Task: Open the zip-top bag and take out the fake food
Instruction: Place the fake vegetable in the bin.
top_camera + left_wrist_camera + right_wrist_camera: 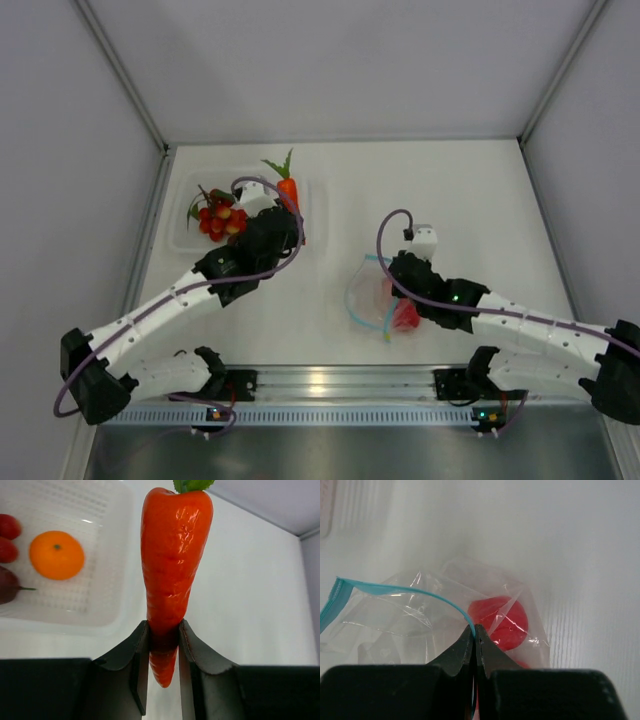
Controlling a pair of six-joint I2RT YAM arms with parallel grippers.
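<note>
Mostly emptied: left pincer (163,645) clamps the carrot (172,555) at the rim of the upper-left tray (100,610) holding berries (218,220) and orange (56,555), while right pincer (474,640), closed, pinches the blue strip (395,591) of the bag (395,620) at centre of the counter (450,200), at least two red fruits (502,620) left inside.

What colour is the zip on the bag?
Teal-blue zip strip; clearest in the right wrist view.
</note>
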